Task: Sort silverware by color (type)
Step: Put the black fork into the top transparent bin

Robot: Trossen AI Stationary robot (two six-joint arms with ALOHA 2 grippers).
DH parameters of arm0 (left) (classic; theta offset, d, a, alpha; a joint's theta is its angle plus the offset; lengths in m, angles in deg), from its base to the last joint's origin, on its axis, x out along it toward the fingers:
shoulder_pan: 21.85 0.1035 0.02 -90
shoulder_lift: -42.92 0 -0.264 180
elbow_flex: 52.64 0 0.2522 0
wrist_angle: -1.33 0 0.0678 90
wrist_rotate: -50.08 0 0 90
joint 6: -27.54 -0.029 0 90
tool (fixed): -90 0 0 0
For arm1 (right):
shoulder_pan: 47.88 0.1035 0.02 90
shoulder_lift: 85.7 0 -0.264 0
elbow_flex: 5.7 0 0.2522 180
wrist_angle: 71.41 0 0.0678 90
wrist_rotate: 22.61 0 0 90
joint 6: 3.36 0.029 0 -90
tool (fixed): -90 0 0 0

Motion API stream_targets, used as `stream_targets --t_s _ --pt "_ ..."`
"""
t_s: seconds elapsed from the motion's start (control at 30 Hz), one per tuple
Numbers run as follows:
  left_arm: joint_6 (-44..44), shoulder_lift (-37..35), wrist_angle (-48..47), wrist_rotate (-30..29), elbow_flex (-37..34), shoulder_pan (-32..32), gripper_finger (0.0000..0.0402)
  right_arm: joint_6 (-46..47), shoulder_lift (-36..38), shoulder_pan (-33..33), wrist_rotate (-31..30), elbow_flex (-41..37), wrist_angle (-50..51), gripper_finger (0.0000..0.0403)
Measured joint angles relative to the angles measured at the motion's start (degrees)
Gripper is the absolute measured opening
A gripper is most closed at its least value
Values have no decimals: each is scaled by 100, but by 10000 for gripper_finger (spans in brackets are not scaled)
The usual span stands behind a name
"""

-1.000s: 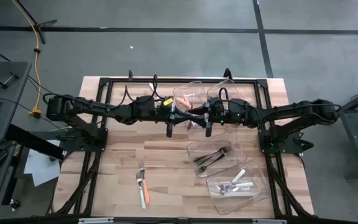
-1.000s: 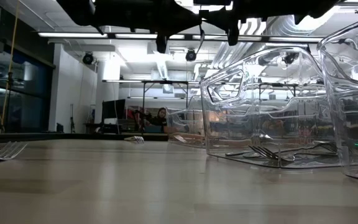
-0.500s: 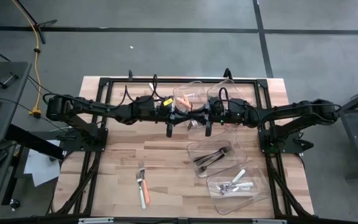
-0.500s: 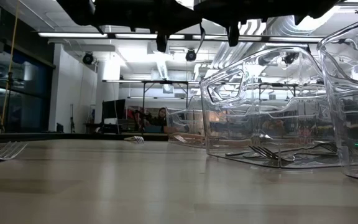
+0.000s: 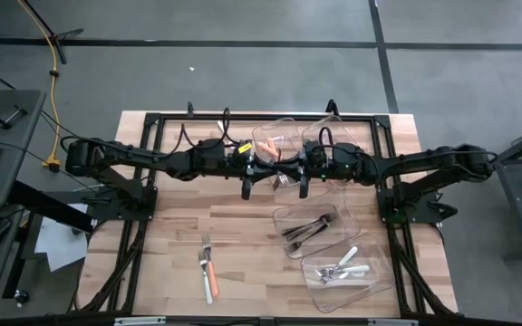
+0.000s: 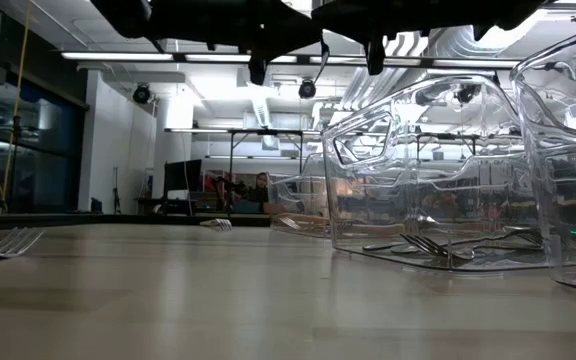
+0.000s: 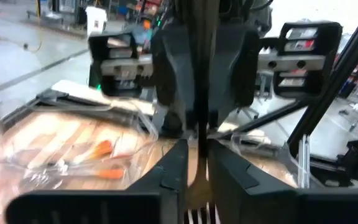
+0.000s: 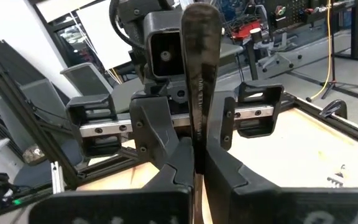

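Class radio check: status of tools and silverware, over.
Left tool, right tool: both shut on one dark-handled fork. Orange-handled fork loose on table. Clear bin close beneath.

The 2 arms meet mid-table, left gripper [image 5: 259,171] facing right gripper [image 5: 290,172], both clamped.

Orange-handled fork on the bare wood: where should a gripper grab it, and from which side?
Probably take the orange-handled fork by its orange handle, coming straight down from above with the fingers across its narrow width. It lies flat with open wood only on its right, a white-handled fork close on its left, and the handle looks thicker than the metal tines.
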Motion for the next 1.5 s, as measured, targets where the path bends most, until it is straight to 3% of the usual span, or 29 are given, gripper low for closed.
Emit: stream_targets --t_s 0.27,0.53,0.73,1.0,1.5 --pt "-510 -896 -1904 -31 -1 153 109 -270 20 2 26 0 87 3" --pt "-702 -2311 -3491 20 -27 212 117 -493 389 -80 27 0 939 2" --pt "-217 -3459 -3043 -310 -857 7 102 -600 871 -190 24 0 1619 1" --pt "362 -4649 -2751 -1154 -1855 -306 88 -709 1175 -188 90 0 1696 1" --pt "165 -4626 -2745 -1241 -1881 -325 88 -682 1176 -188 151 0 1703 1"
